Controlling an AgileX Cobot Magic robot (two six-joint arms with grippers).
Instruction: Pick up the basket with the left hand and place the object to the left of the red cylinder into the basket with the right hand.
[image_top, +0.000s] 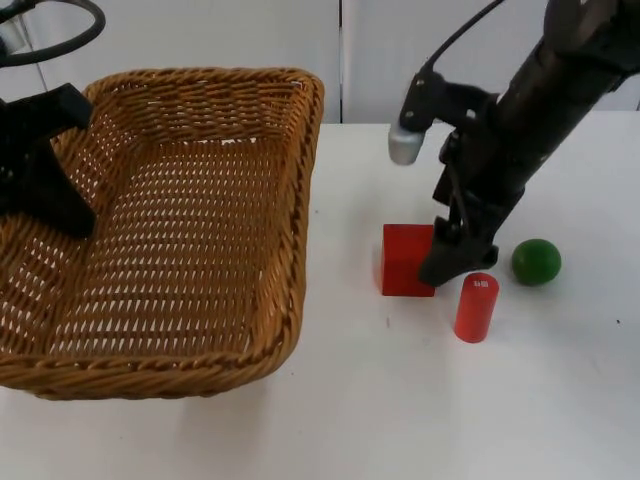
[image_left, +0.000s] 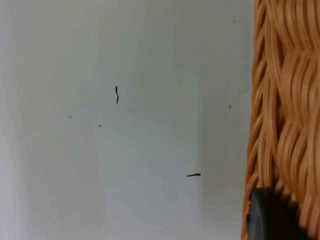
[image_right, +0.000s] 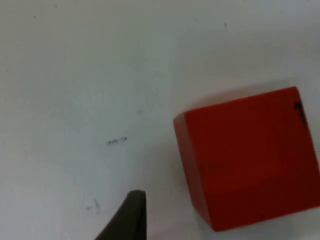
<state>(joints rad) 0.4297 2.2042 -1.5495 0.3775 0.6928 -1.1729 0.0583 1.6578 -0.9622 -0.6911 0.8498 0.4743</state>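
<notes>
One red cube (image_top: 407, 259) on table, near right hand (image_top: 443, 266), beside red cylinder (image_top: 476, 307)

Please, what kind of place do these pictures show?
Probably a robot test bench: a bare white table, a wicker basket held by the left gripper, and plain props, a red cube, red cylinder and green ball.

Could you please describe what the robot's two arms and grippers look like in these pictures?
Both arms are black. The right arm is a thick black limb ending in the right gripper, with dark tapered fingers. The left gripper is a blocky black shape.
</notes>
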